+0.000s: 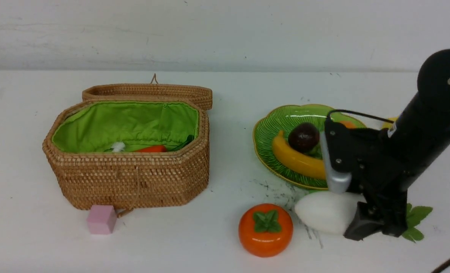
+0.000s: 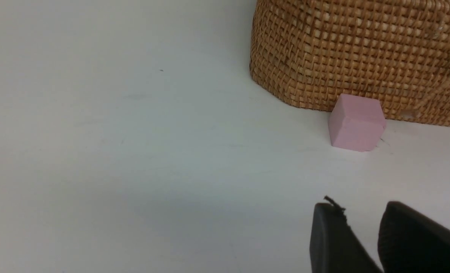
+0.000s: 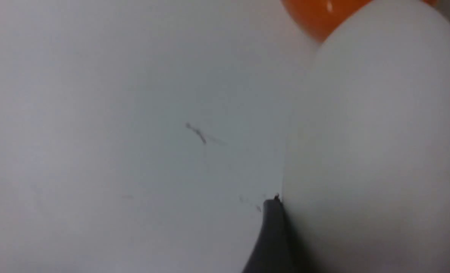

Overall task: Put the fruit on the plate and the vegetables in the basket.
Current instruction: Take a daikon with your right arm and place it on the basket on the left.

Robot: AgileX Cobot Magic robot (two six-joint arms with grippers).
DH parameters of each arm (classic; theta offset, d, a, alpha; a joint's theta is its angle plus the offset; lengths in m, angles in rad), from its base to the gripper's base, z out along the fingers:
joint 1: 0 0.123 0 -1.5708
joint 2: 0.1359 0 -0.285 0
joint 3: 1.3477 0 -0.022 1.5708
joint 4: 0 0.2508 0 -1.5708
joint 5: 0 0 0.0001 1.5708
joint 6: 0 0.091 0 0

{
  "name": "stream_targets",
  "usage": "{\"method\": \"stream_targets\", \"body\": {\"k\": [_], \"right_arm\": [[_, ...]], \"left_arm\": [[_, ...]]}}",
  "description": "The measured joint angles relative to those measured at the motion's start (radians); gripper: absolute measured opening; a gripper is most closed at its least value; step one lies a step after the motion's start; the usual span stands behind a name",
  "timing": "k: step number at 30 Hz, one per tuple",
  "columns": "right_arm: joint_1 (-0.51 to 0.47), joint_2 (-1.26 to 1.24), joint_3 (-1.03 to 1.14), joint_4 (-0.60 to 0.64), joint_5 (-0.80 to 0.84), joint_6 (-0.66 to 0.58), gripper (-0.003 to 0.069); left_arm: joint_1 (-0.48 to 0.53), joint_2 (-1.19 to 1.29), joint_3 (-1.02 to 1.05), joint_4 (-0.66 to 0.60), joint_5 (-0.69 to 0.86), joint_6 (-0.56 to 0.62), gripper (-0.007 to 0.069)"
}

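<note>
White surface (image 1: 27, 235), pale wall behind. Far left: wicker basket (image 1: 134, 182), lid flung back, green lining showing, red-orange pepper (image 1: 151, 149) already inside. Pink cube (image 1: 101, 219) just beside its front wall; not part of the job. Left hand (image 2: 361, 208) low over bare surface near that cube, fingers a little apart, nothing between them.

Toward the middle: persimmon (image 1: 265, 229) loose on the surface, just beside the radish tip. Behind it, green plate (image 1: 270, 129) holding banana (image 1: 297, 161) and dark round fruit (image 1: 303, 137).

Further right: white radish (image 1: 323, 216), right hand (image 1: 376, 223) down over its leafy end. One finger (image 3: 270, 235) flat against the radish flank; the other hidden, so cannot tell whether pinched yet.

Probably the grasp or the carry of the radish. Grip squarely across the fat body, not the leaves (image 1: 416, 222). Expect a slippery, rounded shell; squeeze firmly while carrying. Carry high to avoid nudging the persimmon. Clear the basket rim high, then release over the lining.
</note>
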Motion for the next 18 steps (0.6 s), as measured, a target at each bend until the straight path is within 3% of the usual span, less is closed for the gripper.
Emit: {"method": "stream_targets", "body": {"k": [5, 9, 15, 18], "right_arm": [[0.11, 0.002, -0.162, 0.009, 0.013, 0.19, 0.0538], [0.169, 0.129, -0.49, 0.053, 0.025, 0.351, 0.0538], [0.175, 0.409, -0.909, 0.263, 0.0, 0.402, 0.0538], [0.181, 0.507, -1.012, 0.346, -0.037, 0.402, 0.0538]], "left_arm": [[0.0, 0.0, 0.0, 0.0, 0.0, 0.0, 0.0195], [0.0, 0.0, 0.0, 0.0, 0.0, 0.0, 0.0197], [0.0, 0.0, 0.0, 0.0, 0.0, 0.0, 0.0204], [0.0, 0.0, 0.0, 0.0, 0.0, 0.0, 0.0204]]}}
